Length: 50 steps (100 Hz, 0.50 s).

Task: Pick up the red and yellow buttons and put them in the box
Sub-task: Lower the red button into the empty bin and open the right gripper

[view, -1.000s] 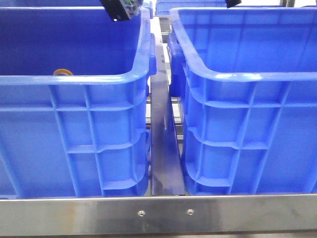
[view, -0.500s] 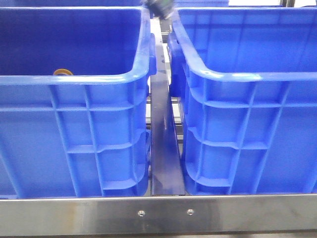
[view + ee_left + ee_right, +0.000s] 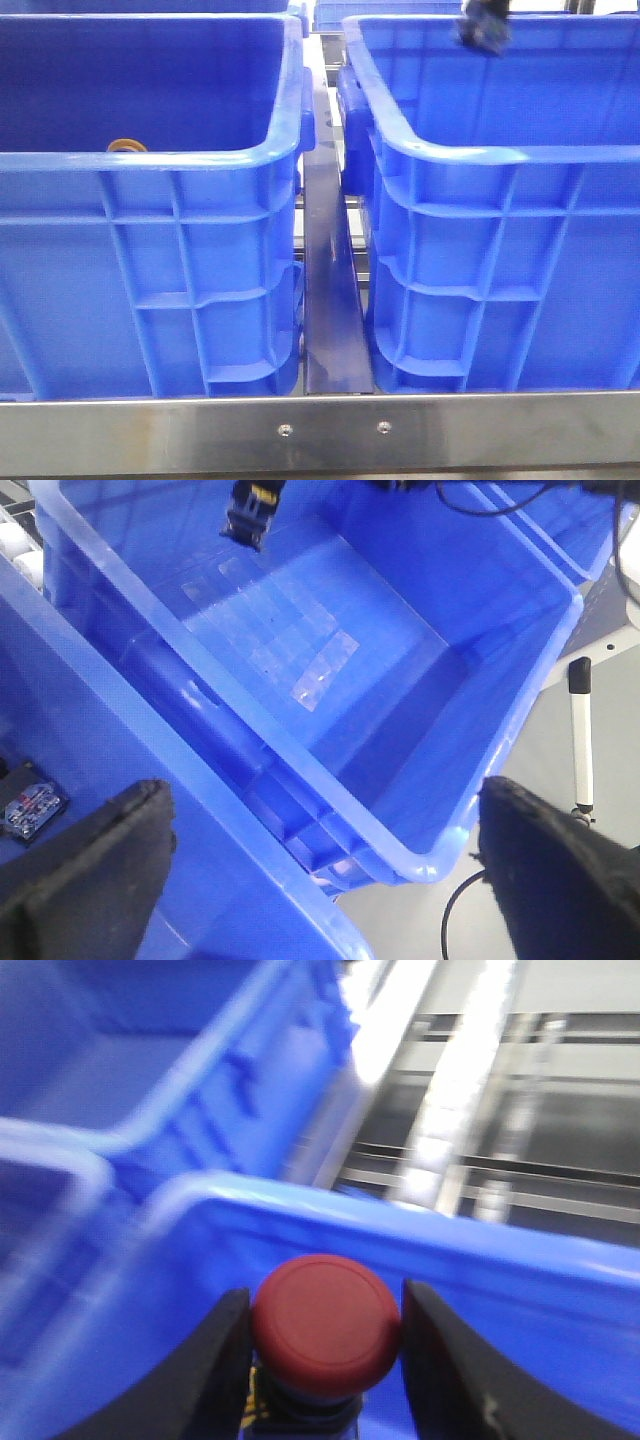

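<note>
Right claw (image 3: 325, 1345) pinches the unlabelled red button (image 3: 326, 1322); left claw (image 3: 320, 865) spread.

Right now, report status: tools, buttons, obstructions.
Right tool shut on red button, above right box. Left tool open, empty. Yellow button in left crate. No obstruction seen.

Right gripper (image 3: 325, 1360) clamped on red button (image 3: 326, 1321), one finger (image 3: 205, 1380) at each side; blurred, high toward counter's far right. Left gripper (image 3: 325, 865) fingers (image 3: 85, 875) spread wide, holding nothing.
</note>
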Each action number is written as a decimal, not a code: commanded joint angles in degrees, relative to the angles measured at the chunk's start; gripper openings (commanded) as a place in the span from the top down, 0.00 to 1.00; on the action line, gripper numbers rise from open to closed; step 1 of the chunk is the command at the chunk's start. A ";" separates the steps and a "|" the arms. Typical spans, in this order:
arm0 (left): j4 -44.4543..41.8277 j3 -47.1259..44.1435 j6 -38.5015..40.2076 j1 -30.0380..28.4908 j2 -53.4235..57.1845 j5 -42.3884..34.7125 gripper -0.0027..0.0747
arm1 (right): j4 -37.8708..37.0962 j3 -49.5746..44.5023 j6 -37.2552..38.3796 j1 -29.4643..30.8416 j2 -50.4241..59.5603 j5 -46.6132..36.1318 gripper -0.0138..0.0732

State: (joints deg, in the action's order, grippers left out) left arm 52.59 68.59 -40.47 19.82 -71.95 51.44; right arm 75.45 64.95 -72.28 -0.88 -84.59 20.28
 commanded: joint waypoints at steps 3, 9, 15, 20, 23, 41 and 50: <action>3.43 1.93 -0.26 0.49 1.68 -1.25 0.21 | 2.79 0.07 -5.28 -0.33 0.61 -7.68 0.73; 3.43 1.93 -0.26 0.49 1.68 -1.25 0.21 | 2.79 0.08 -6.74 -0.44 -0.78 -8.37 0.73; 3.43 1.93 -0.26 0.49 1.68 -1.25 0.21 | 2.79 0.13 -8.08 -0.60 -2.51 -9.22 0.73; 3.43 1.93 -0.26 0.49 1.68 -1.25 0.21 | 2.79 0.13 -8.90 -0.98 -4.00 -10.88 0.73; 3.43 1.93 -0.26 0.49 1.68 -1.25 0.21 | 2.79 0.19 -9.46 -1.17 -4.86 -11.78 0.73; 3.43 1.93 -0.26 0.49 1.68 -1.36 0.21 | 2.79 0.40 -10.54 -1.55 -9.54 -14.80 0.73; 3.43 1.93 -0.26 0.49 1.68 -1.36 0.21 | 3.33 0.90 -10.54 -1.55 -11.50 -14.56 0.73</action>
State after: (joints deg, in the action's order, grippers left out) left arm 52.59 68.59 -40.47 19.82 -71.95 51.48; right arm 77.07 63.61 -82.00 -2.51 -97.02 6.77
